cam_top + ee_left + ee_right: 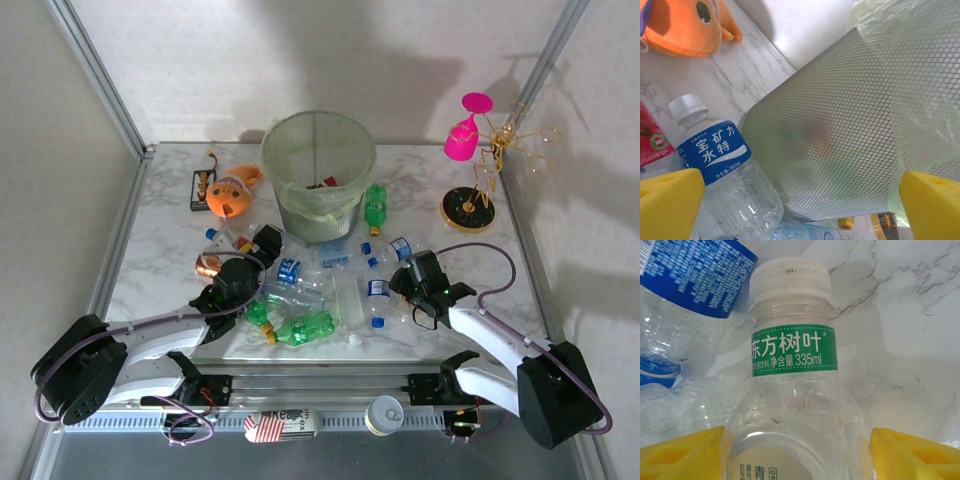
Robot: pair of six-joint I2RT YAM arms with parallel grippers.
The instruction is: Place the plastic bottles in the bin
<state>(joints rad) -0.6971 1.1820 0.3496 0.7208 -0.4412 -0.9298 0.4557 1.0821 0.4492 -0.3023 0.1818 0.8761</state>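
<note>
The bin is a tall round pale-green mesh bucket with a light green liner, at the back middle. Plastic bottles lie in a heap in front of it: clear ones with blue caps and green ones. My right gripper is open, its yellow pads close on either side of a clear bottle with a green label and white cap, lying on the table. My left gripper is wide open and holds nothing. It faces the bin's wall, with a blue-labelled clear bottle just left of centre.
An orange plush toy and a black box lie left of the bin. One green bottle lies against its right side. A pink goblet and a gold wire stand are at the back right. A can rests on the front rail.
</note>
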